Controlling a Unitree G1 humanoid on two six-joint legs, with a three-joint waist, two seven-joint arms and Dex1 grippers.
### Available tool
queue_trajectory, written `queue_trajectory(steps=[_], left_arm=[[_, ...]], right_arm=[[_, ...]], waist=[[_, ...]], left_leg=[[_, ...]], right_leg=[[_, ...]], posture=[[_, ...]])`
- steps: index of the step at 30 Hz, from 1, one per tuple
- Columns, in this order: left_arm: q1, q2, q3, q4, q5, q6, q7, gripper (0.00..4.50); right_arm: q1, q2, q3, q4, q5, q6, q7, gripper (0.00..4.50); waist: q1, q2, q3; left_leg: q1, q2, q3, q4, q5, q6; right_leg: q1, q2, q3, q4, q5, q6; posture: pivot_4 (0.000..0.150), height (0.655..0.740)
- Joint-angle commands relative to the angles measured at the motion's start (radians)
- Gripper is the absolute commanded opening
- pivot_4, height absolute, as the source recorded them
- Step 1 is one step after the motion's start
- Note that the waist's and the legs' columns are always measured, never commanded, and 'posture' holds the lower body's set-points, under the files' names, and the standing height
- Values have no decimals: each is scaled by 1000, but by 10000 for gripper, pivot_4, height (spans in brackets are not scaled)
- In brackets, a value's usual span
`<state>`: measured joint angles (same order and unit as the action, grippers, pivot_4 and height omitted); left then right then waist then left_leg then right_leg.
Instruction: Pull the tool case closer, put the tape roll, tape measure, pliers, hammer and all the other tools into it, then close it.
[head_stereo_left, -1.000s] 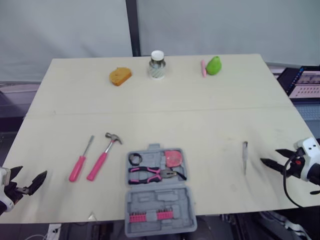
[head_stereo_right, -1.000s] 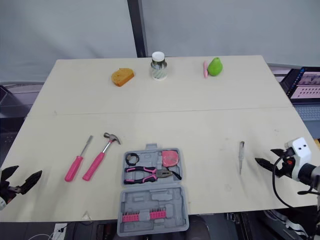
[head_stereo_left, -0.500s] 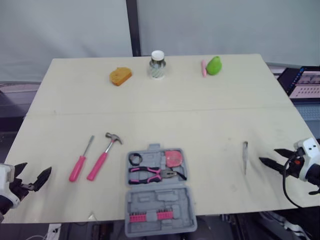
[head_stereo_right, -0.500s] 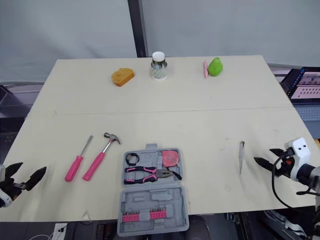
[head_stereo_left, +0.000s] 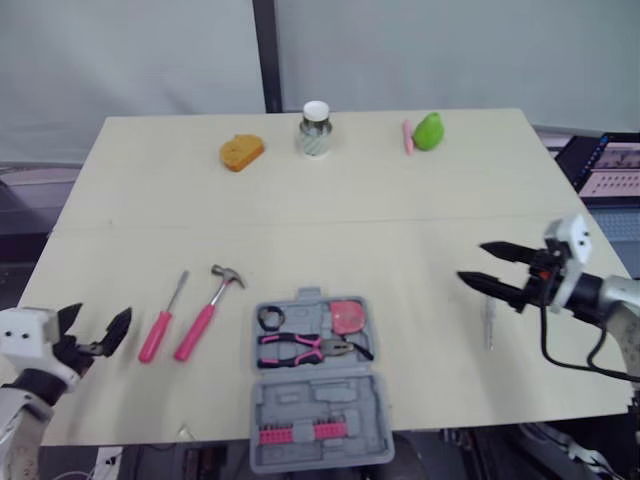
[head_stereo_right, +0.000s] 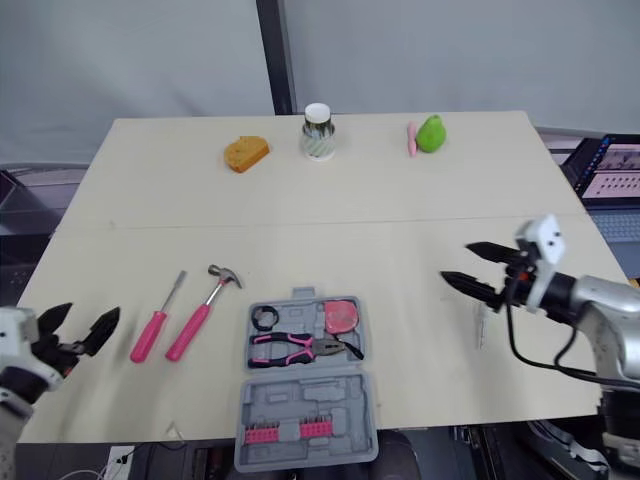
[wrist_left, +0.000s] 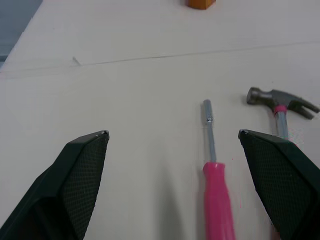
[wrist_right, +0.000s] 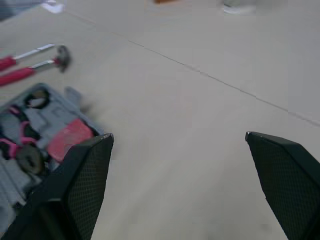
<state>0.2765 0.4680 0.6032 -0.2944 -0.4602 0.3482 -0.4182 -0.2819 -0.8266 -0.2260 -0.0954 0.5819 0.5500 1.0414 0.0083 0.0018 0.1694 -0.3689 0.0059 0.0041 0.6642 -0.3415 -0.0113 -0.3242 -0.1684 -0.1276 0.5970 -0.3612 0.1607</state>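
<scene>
Head views: pale worktop (head_stereo_left: 330, 200), seamed across, before a grey curtain (head_stereo_left: 130, 50); open tool case (head_stereo_left: 318, 385) at its near edge, hammer (head_stereo_left: 208, 312) and screwdriver (head_stereo_left: 158, 325) just left. Left wrist: left jaws wide, before the screwdriver. Right wrist: right jaws wide above worktop, tool case beyond.

Well beyond the left claw (head_stereo_left: 97, 325), an orange wedge (head_stereo_left: 241, 153) lies on the table (head_stereo_left: 330, 200). Well beyond the right claw (head_stereo_left: 472, 261) stands a green fruit (head_stereo_left: 428, 131), a pink stick (head_stereo_left: 407, 136) just beside it. A capped jar (head_stereo_left: 314, 130) stands between wedge and stick.
</scene>
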Motion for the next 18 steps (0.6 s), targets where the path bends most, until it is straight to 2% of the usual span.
queue_trajectory(steps=[1, 4, 8, 14, 18], left_arm=[[-7, -38, -70, -144, 18, 27, 72, 45000], [-5, -95, -152, -258, 19, 60, 128, 45000], [8, -115, -240, -293, 62, 43, 127, 45000], [-6, -141, -376, -327, 115, -6, 116, 45000], [9, -102, -410, -319, 134, -52, 49, 45000]], right_arm=[[-38, -1, 28, -111, 50, 60, -6, 44673], [-14, 7, 58, -208, 61, 85, -20, 44673], [17, 19, 67, -274, 86, 114, -35, 44673], [74, -38, 46, -273, 60, 83, 7, 44673], [116, -58, -19, -208, 40, 54, -9, 44673]], waist=[[13, -1, 1], [22, -2, 1], [20, -2, 1], [22, -3, 1], [20, -3, 2]], left_leg=[[0, 0, 0, 0, 0, 0], [-1, 0, -2, 1, 0, 0], [-1, -1, -1, 2, 0, 0], [-1, -1, -1, 1, 0, 0], [-1, -1, -1, 2, 0, 0]], right_leg=[[0, 0, 0, 0, 0, 0], [0, 0, -1, 0, 0, 0], [1, 0, -1, 0, 0, 0], [1, 0, -1, 0, 0, 0], [1, 0, -1, 0, 0, 0]], posture=[[1500, 7400], [1500, 7400], [1500, 7400], [1500, 7400], [1500, 7400]])
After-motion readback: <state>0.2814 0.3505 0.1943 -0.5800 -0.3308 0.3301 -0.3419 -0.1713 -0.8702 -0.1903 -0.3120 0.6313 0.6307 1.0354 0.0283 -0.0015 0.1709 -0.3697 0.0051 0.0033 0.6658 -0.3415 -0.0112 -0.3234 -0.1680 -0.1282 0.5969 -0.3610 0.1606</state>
